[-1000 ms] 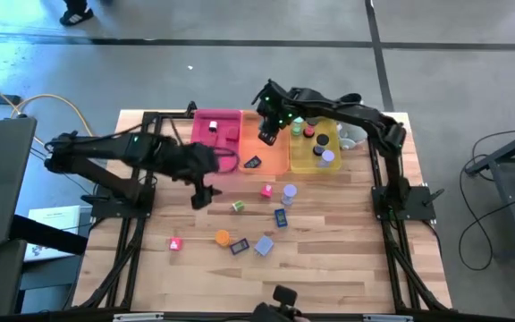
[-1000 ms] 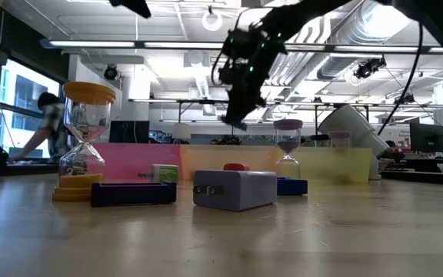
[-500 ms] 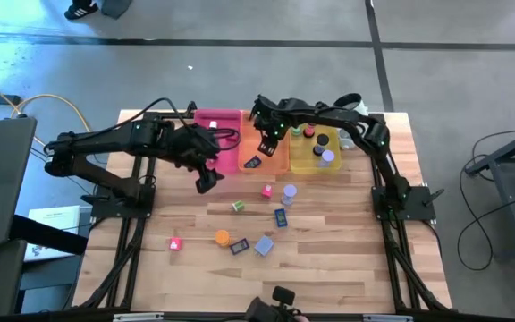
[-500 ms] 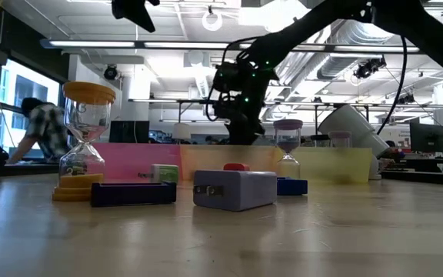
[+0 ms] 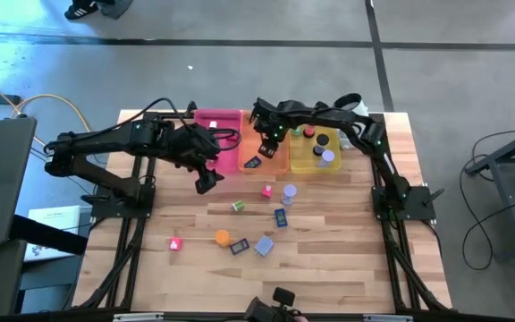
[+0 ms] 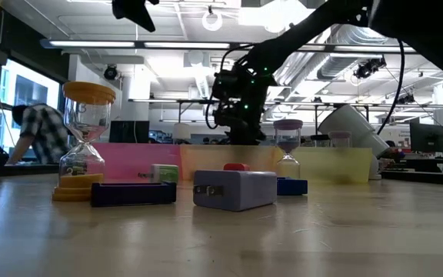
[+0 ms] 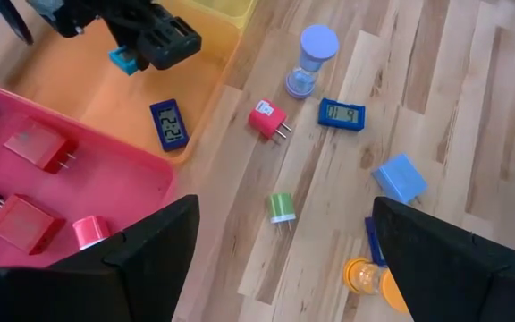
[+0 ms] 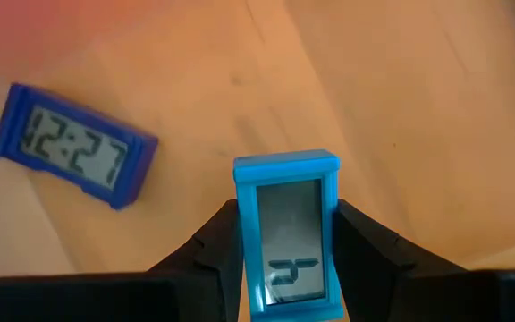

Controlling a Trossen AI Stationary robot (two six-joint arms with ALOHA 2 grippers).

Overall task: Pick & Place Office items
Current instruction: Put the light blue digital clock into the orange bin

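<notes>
Midway: my right pincer (image 8: 284,268) grips a light-blue plastic clock (image 8: 286,234) above the orange tray (image 5: 271,164); left pincer (image 7: 280,268) open, empty; eight items remain on the surface (image 5: 329,241).

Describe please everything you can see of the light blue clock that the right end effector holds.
The light blue clock is a small rectangular digital clock with a plastic-looking frame around a grey display that shows dark segments. The right end effector is shut on it, one dark finger pressing each long side. It hangs lengthwise above the orange tray, not touching it. A darker blue clock lies flat in the same tray, apart from it.
</notes>
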